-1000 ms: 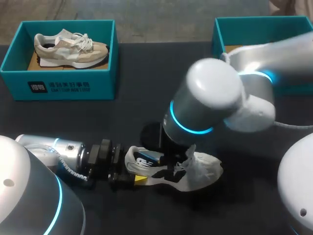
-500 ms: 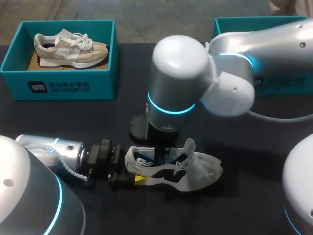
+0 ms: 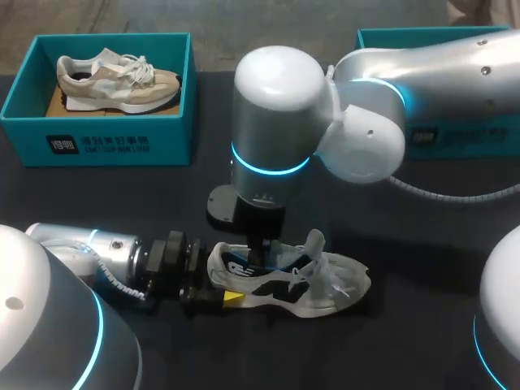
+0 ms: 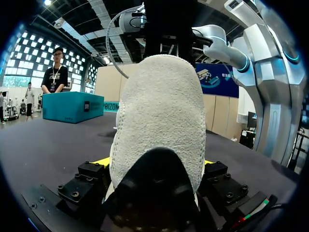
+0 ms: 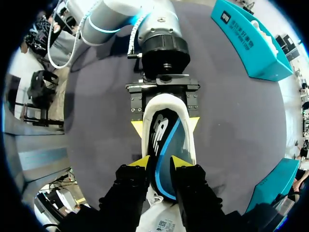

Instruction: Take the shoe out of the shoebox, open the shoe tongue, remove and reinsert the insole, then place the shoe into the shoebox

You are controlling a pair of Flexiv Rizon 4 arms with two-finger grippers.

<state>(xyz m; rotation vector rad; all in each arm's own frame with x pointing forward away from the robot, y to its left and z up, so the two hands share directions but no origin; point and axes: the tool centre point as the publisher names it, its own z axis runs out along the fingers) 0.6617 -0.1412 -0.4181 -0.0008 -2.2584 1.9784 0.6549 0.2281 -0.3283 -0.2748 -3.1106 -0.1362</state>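
— What takes up the most room?

— The dark table (image 3: 203, 187), and over it the right arm (image 3: 284, 114). It comes in from the right side and crosses past the middle. Its thick last section stands almost upright above the white shoe (image 3: 325, 284).

— And the other arm?

— The left arm (image 3: 89, 252) lies low and nearly level over the near left part of the table. Its wrist points to the right, straight at the shoe's heel.

— Any boxes?

— Two teal ones along the far edge. The left shoebox (image 3: 97, 146) holds a tan shoe (image 3: 114, 77). The right shoebox (image 3: 382, 41) is mostly hidden behind the right arm.

— So where exactly is the white shoe?

— Out on the table, near the front middle and well apart from both boxes. Its heel faces the left arm and its toe points right. The tongue and laces stand up loose.

— Who has hold of it?

— The left end effector (image 4: 157, 164) is clamped on the heel, one yellow tip pressed against each side. The right end effector (image 5: 160, 162) points straight down into the shoe's opening, right at the insole (image 5: 164, 140). I cannot tell whether it grips anything.

— And the insole itself?

— Black with a blue edge, inside the shoe.
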